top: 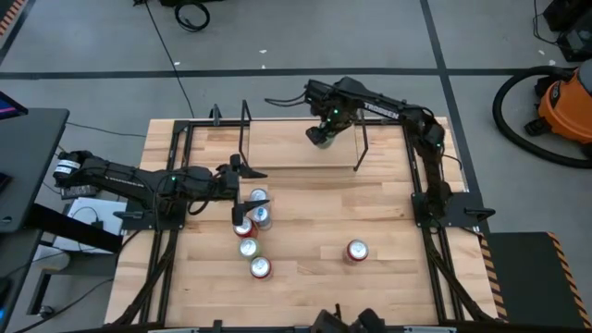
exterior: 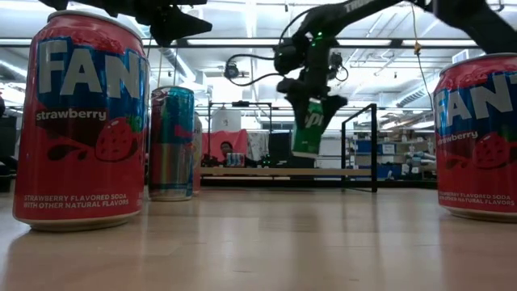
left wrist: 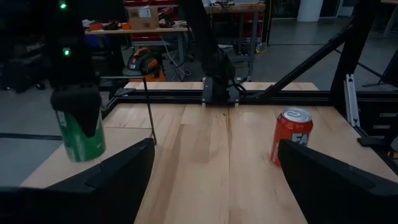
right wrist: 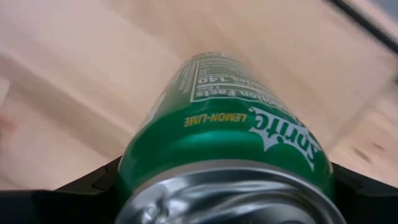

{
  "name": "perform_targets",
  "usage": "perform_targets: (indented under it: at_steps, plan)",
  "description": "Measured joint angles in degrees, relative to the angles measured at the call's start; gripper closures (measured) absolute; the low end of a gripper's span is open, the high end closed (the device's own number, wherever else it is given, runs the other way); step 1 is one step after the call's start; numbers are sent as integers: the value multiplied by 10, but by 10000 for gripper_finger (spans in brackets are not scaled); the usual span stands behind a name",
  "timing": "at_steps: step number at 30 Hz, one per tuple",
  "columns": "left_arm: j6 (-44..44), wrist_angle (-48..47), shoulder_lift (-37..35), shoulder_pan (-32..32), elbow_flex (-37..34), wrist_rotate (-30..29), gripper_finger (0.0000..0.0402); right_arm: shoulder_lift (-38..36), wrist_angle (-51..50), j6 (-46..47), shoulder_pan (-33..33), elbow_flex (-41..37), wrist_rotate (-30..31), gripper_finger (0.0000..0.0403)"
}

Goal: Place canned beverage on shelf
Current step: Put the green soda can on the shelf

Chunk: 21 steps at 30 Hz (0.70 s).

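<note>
While clamped in the right gripper (exterior: 311, 101), green Sprite can (exterior: 308, 127) hangs tilted in the air above the shelf (exterior: 283, 171), clear of the plank.

Seen from above at the table's far side, between the shelf's black rod uprights (top: 362, 146). Nearer the middle, left gripper (top: 242, 191) with fingers apart and holding nothing, just beside a cluster of cans (top: 253, 233). Off to the right of that cluster, well apart, one red Fanta can (top: 357, 251) upright on the wooden table (top: 388, 208). Beyond the table, an orange shop vacuum (top: 561, 104) on the floor.
</note>
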Motion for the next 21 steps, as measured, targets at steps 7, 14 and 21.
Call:
perform_targets:
  at_steps: [7, 14, 21]
  plan:
    - [2, -5, 0, 0, 0, 0, 47, 72, -57, -22, -20, 102, 7, 82]
    - [3, -13, 0, 0, 0, 0, 47, 112, -89, -23, -47, 172, 15, 82]
    - [2, -28, 0, 0, 0, 0, 47, 114, -95, -19, -77, 175, 19, 82]
